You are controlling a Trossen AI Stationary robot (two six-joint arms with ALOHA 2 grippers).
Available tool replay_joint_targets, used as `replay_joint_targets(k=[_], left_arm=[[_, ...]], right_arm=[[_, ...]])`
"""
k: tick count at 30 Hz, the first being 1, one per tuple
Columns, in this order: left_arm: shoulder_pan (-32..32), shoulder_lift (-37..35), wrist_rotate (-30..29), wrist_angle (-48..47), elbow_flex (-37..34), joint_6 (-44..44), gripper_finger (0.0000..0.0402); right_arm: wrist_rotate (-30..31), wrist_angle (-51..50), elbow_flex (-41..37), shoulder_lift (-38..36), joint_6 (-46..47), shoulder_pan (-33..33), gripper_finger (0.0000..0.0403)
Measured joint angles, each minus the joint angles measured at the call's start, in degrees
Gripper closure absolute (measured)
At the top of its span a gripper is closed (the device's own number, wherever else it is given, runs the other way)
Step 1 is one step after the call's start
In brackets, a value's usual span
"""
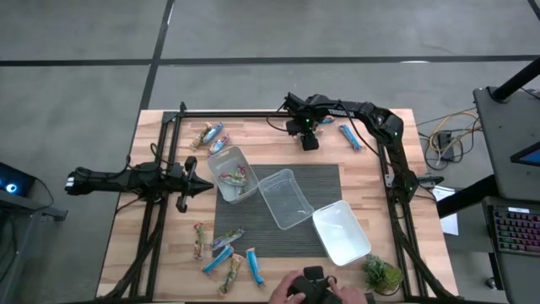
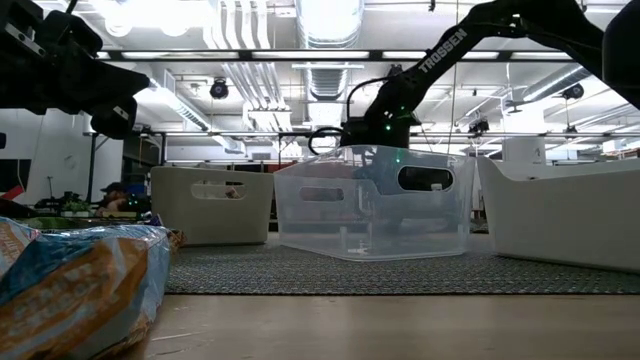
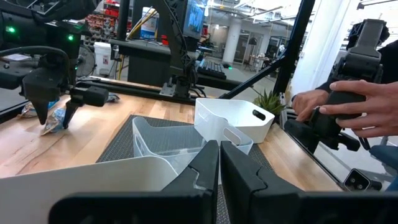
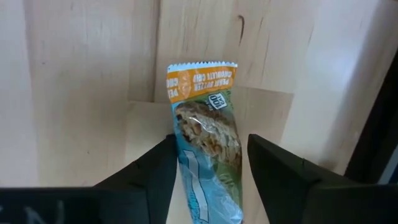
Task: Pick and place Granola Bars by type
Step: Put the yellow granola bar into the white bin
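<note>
Blue-and-orange wrapper with oat print: one granola bar (image 4: 208,146) lies flat on the wooden table (image 1: 371,190) near its far edge, right between the fingers (image 4: 152,171) of the right gripper (image 1: 309,139). The jaws stand apart on either side of the bar, close to its wrapper, and whether they already pinch it cannot be told. Just beside it on the right lies a blue bar (image 1: 349,137), apart from the gripper. More bars sit in a small cluster (image 1: 210,137) at the far left of the table, and another group (image 1: 224,253) lies scattered along the near left edge, blue, tan and silver-grey mixed. A few bars already rest inside the left clear tub (image 1: 234,174), which stands tilted at the edge of a dark ribbed mat (image 1: 325,181). On the mat, a second clear tub (image 1: 287,198) stands in the middle, and a third, whiter tub (image 1: 342,232) overlaps the mat's near right corner. The left gripper (image 1: 201,187) hangs above the table just left of the first tub, its jaws closed on nothing. A small green plant (image 1: 382,274) stands at the near right corner, and a person's hands (image 1: 316,290) hold a dark device at the near edge.
</note>
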Motion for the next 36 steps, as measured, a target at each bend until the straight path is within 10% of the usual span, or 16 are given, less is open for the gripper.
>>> replay_joint_targets(k=[16, 36], left_arm=[[0.0, 0.0, 0.0, 0.0, 0.0, 0.0, 0.0401], [0.0, 0.0, 0.0, 0.0, 0.0, 0.0, 0.0401]], right_arm=[[0.0, 0.7, 0.0, 0.0, 2.4, 0.0, 0.0332], [-4.0, -1.6, 0.4, -8.9, 10.0, 0.8, 0.0344]])
